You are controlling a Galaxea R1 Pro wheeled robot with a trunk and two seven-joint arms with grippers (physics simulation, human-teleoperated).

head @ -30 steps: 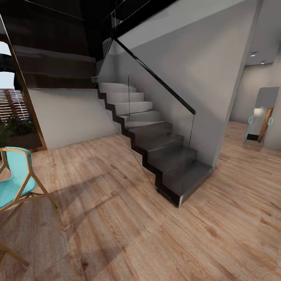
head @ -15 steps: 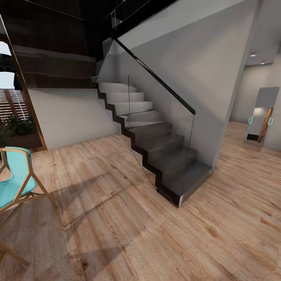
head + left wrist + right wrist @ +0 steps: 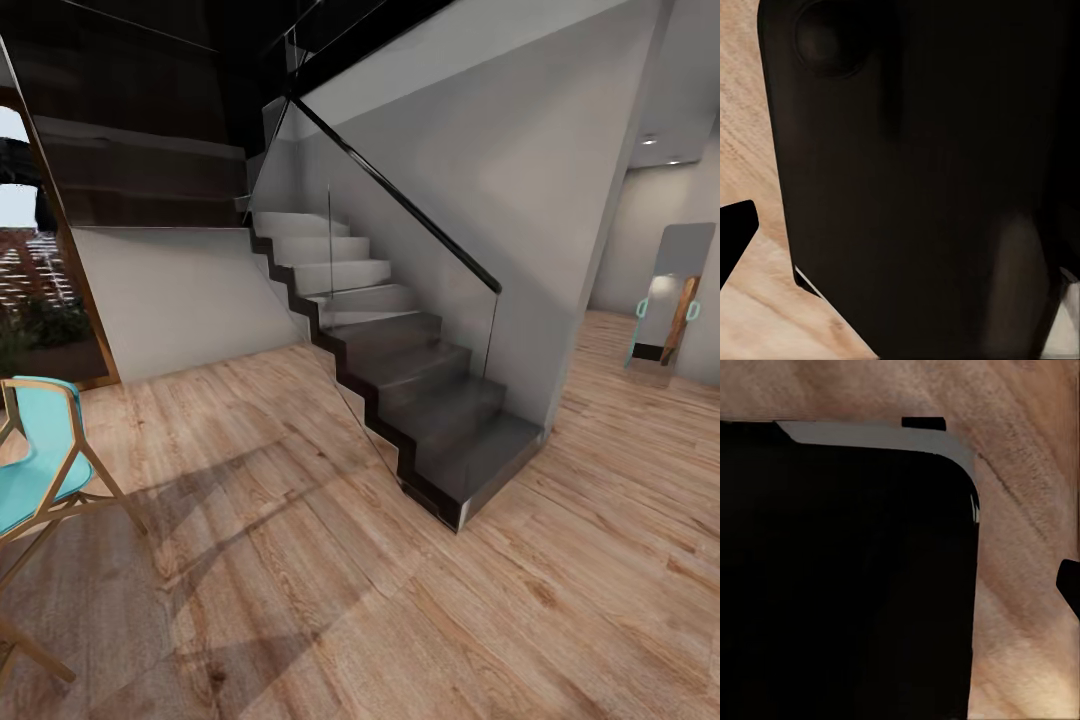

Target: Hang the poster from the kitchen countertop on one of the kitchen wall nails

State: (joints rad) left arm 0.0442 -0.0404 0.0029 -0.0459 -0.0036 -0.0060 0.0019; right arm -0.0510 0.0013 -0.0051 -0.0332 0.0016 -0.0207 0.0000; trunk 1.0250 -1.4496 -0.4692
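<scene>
- Dark grey staircase (image 3: 420,390) with glass rail straight ahead, on wood floor (image 3: 300,560).
- Teal chair (image 3: 40,470) at left.
- Claw state on both arms: cannot tell, dark robot body (image 3: 922,180) blocking wrist views.

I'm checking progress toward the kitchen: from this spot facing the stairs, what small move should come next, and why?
Probably turn the base right, toward the opening past the staircase. Ahead stand only the stairs, a grey wall and a teal chair on wood floor; no countertop or poster appears, so the kitchen must be sought elsewhere.

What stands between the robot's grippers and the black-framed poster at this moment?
That cannot be judged: the head view shows a dark grey staircase on pale wood floor and a teal chair, so the robot seems on its way.
</scene>
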